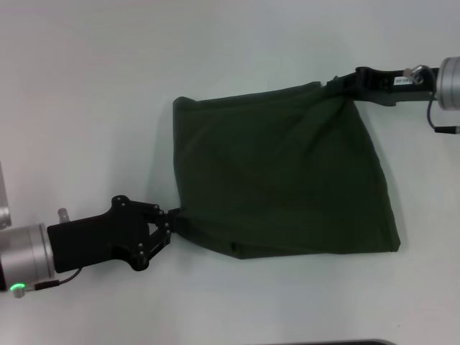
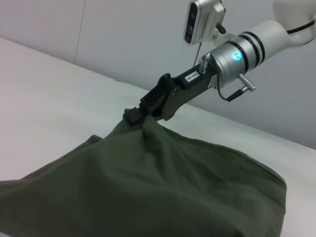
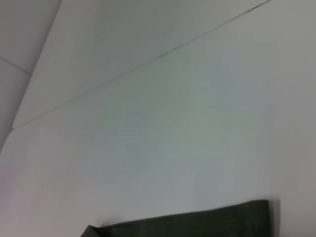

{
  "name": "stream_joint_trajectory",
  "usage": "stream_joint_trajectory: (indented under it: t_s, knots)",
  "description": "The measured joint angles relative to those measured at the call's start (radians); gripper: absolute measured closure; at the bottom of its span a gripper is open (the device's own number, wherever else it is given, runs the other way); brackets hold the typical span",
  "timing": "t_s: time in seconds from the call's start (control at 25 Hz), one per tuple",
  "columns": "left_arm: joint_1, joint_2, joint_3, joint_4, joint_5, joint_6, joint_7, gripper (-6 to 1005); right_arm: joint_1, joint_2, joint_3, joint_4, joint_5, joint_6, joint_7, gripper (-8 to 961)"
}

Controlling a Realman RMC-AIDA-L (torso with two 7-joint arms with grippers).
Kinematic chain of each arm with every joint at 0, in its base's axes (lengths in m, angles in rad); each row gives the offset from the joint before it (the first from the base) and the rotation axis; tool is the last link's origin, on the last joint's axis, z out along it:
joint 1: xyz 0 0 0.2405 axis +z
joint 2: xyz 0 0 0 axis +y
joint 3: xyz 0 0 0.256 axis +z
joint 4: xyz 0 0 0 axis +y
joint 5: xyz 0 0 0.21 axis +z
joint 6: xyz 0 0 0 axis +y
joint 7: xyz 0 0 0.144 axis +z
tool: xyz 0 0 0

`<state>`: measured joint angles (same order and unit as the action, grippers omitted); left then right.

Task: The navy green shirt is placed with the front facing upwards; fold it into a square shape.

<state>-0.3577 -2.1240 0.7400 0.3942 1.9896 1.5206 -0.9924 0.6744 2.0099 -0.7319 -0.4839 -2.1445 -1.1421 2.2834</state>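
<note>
The navy green shirt (image 1: 280, 172) lies partly folded on the white table, plain green side showing, no print visible. My left gripper (image 1: 171, 218) is shut on the shirt's near left corner, the cloth bunched at its tips. My right gripper (image 1: 336, 83) is shut on the far right corner and holds it lifted. In the left wrist view the right gripper (image 2: 134, 114) pinches a raised peak of the shirt (image 2: 163, 187). The right wrist view shows only a strip of the shirt (image 3: 197, 222) along one edge.
The white table (image 1: 93, 93) surrounds the shirt on all sides. A dark edge (image 1: 338, 343) shows at the table's near side. A seam line (image 3: 148, 61) runs across the white surface in the right wrist view.
</note>
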Motion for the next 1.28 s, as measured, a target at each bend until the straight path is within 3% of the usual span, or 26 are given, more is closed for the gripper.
stream_joint_trajectory:
  t_s: [0.44, 1.28]
  knots:
    - [0.018, 0.020, -0.002, 0.000, -0.001, 0.007, 0.000, 961, 0.012, 0.011, -0.017, 0.007, 0.005, 0.014, -0.011, 841]
    - [0.052, 0.022, -0.002, 0.002, 0.003, 0.000, 0.000, 960, 0.012, 0.018, -0.027, 0.007, 0.001, 0.044, -0.015, 842]
